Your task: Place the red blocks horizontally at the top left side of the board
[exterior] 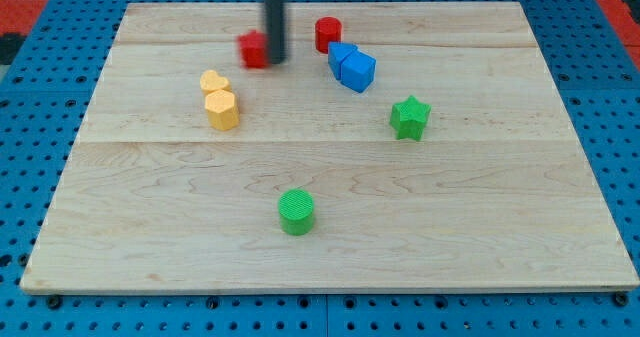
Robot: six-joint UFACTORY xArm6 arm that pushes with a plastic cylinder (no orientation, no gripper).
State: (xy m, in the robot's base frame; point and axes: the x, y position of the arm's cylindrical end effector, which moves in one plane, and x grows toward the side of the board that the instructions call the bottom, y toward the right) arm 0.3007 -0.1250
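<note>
Two red blocks lie near the view's top. One red block, its shape unclear, sits left of centre, partly hidden by my rod. A red cylinder stands to its right. My tip sweeps against the right side of the first red block, between the two red blocks. The wooden board fills most of the view.
Two blue blocks touch each other just below the red cylinder. Two yellow blocks, a heart and a hexagon, sit at the left. A green star is at the right, a green cylinder near the bottom.
</note>
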